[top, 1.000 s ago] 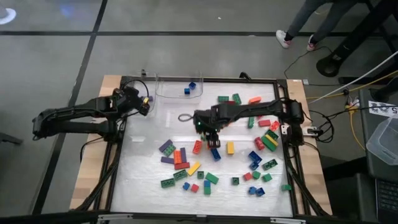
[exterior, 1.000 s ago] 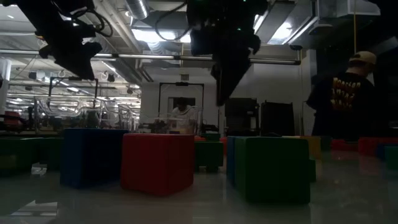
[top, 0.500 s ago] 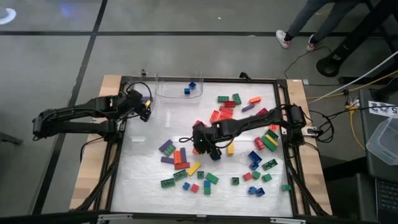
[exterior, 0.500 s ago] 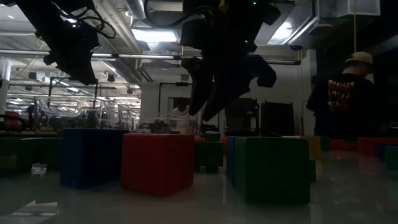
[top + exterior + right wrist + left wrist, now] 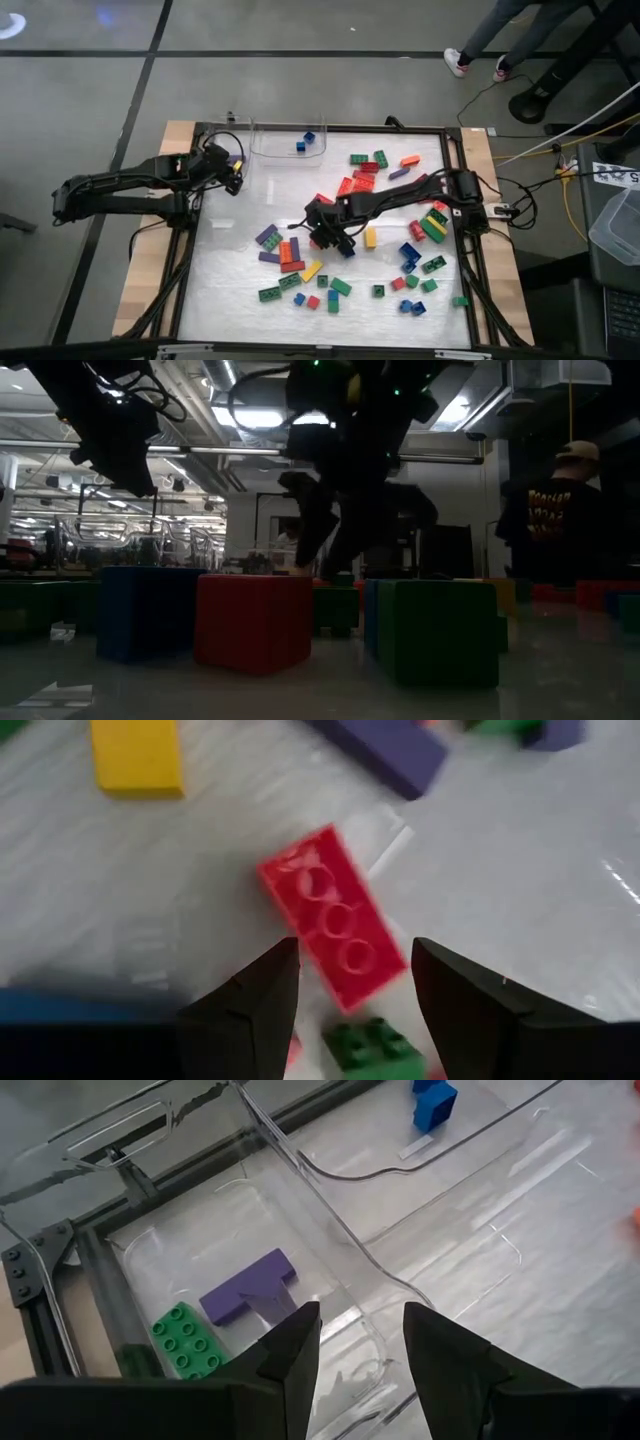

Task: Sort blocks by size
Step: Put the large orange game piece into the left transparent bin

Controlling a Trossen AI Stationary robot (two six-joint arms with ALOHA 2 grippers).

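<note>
Blocks of many colours lie scattered over the white table [image 5: 230,300]. My right gripper [image 5: 325,232] hangs low over the middle, open, its fingers standing on either side of a long red block [image 5: 335,930] that lies flat on the table. A small green block [image 5: 368,1042] lies just beside it. My left gripper [image 5: 232,172] stands open at the far left, above a clear bin [image 5: 180,1250] that holds a purple block [image 5: 245,1285] and a green block [image 5: 185,1342]. A second clear bin [image 5: 285,150] holds two blue blocks [image 5: 303,142].
A yellow block [image 5: 135,755] and a purple block [image 5: 385,750] lie close to the red one. Blue, red and green blocks [image 5: 250,620] stand near the table's front edge. A black frame [image 5: 455,240] rims the table. A person [image 5: 550,510] stands beyond it.
My right gripper has come down and toward the table's left and near side, onto the red block's place, rolling its wrist on the way; its fingers stay open. My left gripper has turned a little where it stands. No block has moved.
</note>
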